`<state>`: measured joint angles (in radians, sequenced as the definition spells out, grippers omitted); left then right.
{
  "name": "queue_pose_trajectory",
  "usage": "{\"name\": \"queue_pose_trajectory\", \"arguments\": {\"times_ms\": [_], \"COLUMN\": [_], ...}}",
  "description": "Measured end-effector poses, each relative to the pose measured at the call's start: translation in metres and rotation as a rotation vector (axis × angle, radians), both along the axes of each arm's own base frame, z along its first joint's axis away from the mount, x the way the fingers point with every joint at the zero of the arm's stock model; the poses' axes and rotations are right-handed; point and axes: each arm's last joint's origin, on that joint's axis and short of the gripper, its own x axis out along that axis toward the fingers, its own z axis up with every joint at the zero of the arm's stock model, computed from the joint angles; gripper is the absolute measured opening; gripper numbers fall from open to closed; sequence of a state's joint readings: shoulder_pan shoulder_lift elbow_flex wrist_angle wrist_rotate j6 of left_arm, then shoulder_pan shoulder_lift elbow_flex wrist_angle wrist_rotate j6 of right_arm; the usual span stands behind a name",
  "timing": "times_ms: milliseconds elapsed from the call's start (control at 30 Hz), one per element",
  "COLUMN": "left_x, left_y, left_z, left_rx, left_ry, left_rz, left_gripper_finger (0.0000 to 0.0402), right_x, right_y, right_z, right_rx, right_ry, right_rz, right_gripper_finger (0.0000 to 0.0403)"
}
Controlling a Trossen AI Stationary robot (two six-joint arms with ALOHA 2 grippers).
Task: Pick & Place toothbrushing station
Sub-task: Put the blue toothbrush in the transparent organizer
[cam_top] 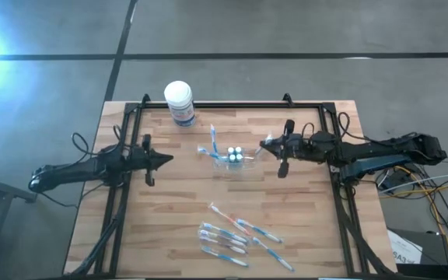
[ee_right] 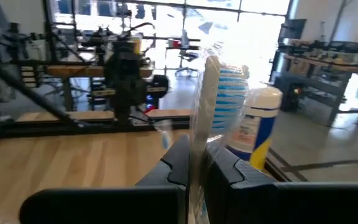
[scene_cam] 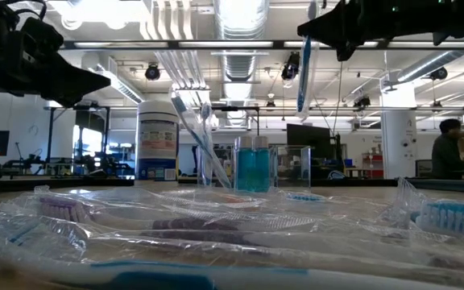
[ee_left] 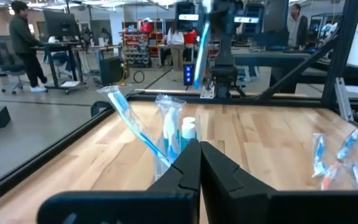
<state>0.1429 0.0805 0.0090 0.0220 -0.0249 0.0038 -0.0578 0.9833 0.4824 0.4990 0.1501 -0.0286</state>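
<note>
Loose toothbrushes [cam_top: 232,236] at the near tabletop [cam_top: 169,210] edge – mid-table, cup [cam_top: 232,159] with brushes between closed, empty left gripper [cam_top: 168,159] and right gripper [cam_top: 264,145] clamping a wrapped toothbrush [ee_right: 219,102] – tub [cam_top: 180,102] farthest.

Left end effector [cam_top: 166,159] closed, raised, right end effector [cam_top: 266,144] clamped, raised

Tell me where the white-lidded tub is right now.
In the high view the tub stands at the table's far edge, left of centre, just behind and left of the clear cup.
</note>
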Motion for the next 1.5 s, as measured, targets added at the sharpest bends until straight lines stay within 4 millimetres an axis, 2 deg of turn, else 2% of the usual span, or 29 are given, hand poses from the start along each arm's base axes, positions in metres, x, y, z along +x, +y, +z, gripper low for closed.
{"name": "queue_pose_trajectory", "arguments": {"times_ms": [200,500,700,1200,1367,1500], "left_x": [0.000,0.000,0.000,0.000,0.000,0.000], "left_y": [0.000,0.000,0.000,0.000,0.000,0.000], "left_z": [0.000,0.000,0.000,-0.001,-0.001,-0.001], "left_rx": [0.013,-0.027,-0.058,-0.161,-0.192,-0.221], "left_ry": [0.002,-0.003,-0.008,-0.024,-0.029,-0.033], "left_rz": [0.001,0.003,0.005,0.011,0.012,0.014], "left_gripper_finger": [0.0008,0.0010,0.0009,0.0008,0.0011,0.0012], "right_x": [0.005,0.039,0.053,0.062,0.061,0.061], "right_y": [-0.011,-0.020,-0.024,-0.025,-0.025,-0.025], "right_z": [-0.002,-0.019,-0.038,-0.073,-0.076,-0.076], "right_rx": [0.021,0.027,0.102,0.190,0.194,0.210], "right_ry": [-0.019,0.046,0.111,0.255,0.276,0.275], "right_rz": [-0.048,-0.098,-0.159,-0.181,-0.185,-0.187], "right_gripper_finger": [0.0013,0.0013,0.0013,0.0013,0.0017,0.0042]}}
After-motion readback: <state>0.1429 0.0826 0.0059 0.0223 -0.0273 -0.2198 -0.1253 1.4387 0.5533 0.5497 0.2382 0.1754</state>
